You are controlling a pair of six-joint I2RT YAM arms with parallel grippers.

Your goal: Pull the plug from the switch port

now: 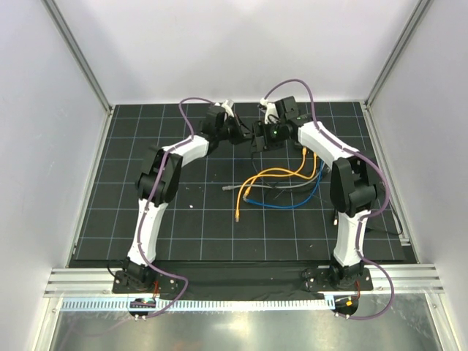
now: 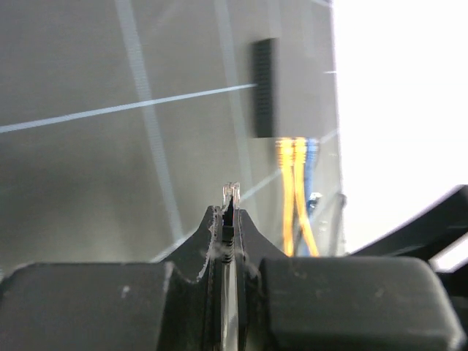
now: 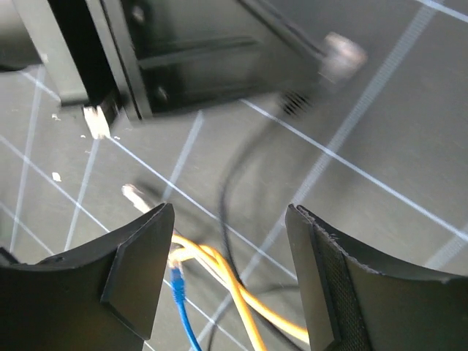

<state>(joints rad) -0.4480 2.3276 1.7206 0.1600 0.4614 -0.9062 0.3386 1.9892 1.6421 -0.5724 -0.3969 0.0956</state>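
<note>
- i list my left arm (image 1: 150, 219) and right arm (image 1: 349, 235): white shells, black joints.
- a purple cable (image 1: 191, 108) loops along each arm.
- black bases (image 1: 135, 278).
- a green light (image 1: 273, 134) glows on my right wrist.
- right fingers (image 3: 139, 263): matte black wedges, edges chipped pale.
- left fingers (image 2: 256, 245): black, scuffed, pale specks.

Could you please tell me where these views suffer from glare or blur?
Left wrist: right side blown out white, the switch soft, the plug in the left claw sharper. Right wrist: the left claw's plug and black cable smeared, the right claw crisp. Top external: evenly lit.
</note>
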